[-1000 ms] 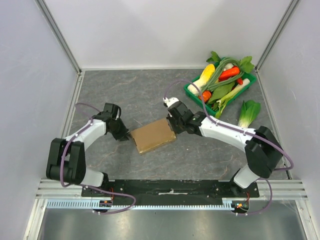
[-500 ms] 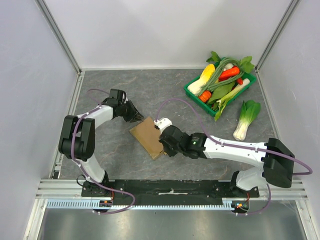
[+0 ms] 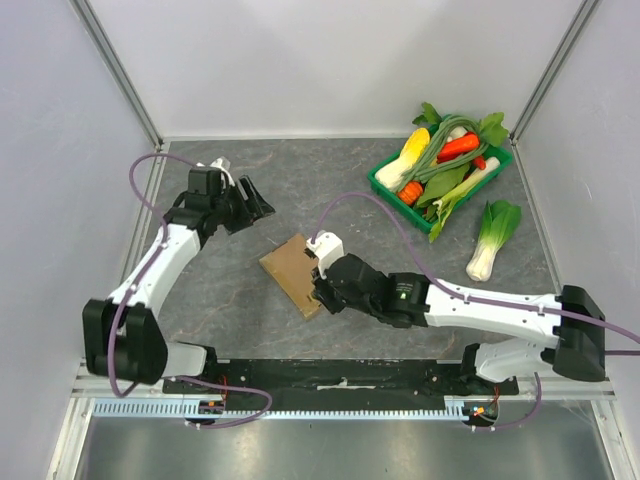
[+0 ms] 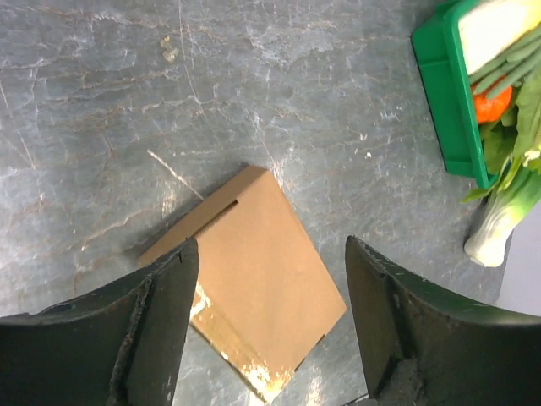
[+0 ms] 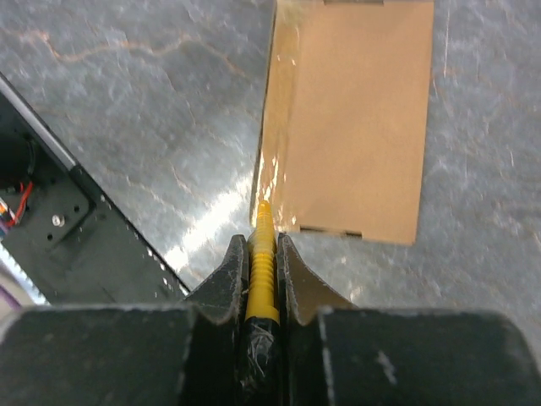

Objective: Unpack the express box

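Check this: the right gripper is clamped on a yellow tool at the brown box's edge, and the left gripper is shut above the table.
Wrong on the left gripper: it is open, jaws wide apart, as the left wrist view shows. The right gripper is indeed clamped on the yellow tool at the brown box's edge.

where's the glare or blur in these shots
Right wrist view: glare washes out the express box along its left edge and streaks the table; the right gripper, shut on a yellow tool, blurs near the lens. Left wrist view: shiny patches on the box's near edge; the left gripper is dark, soft. Top external view: even, sharp.
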